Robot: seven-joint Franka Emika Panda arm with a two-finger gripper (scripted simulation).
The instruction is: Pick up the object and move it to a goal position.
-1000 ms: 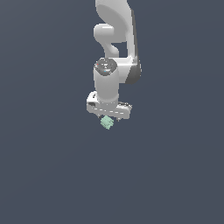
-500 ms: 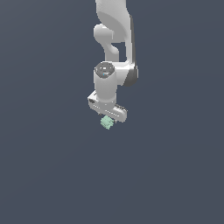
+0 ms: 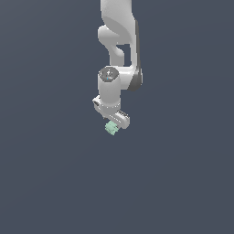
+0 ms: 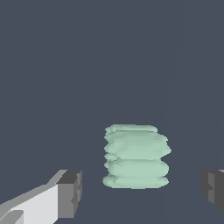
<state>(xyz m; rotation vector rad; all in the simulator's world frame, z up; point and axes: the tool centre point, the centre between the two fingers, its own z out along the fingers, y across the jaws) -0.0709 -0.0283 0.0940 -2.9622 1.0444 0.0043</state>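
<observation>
Under my tool (image 3: pixel 113 124) in ext view, mint block (image 3: pixel 110 128) at its tip, wrist view shows lumpy block between fingers (image 4: pixel 70 193), gaps both sides, tool spread, not pinching.

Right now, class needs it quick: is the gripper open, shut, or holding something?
Gripper: open, fingers either side of the mint-green block with visible gaps, not gripping it.

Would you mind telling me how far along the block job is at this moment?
Done: the gripper is lined up around the mint-green block. In hand: nothing yet, since gaps show between both fingers and the block. Left: closing, lifting and carrying it to the goal, which isn't visible.
</observation>
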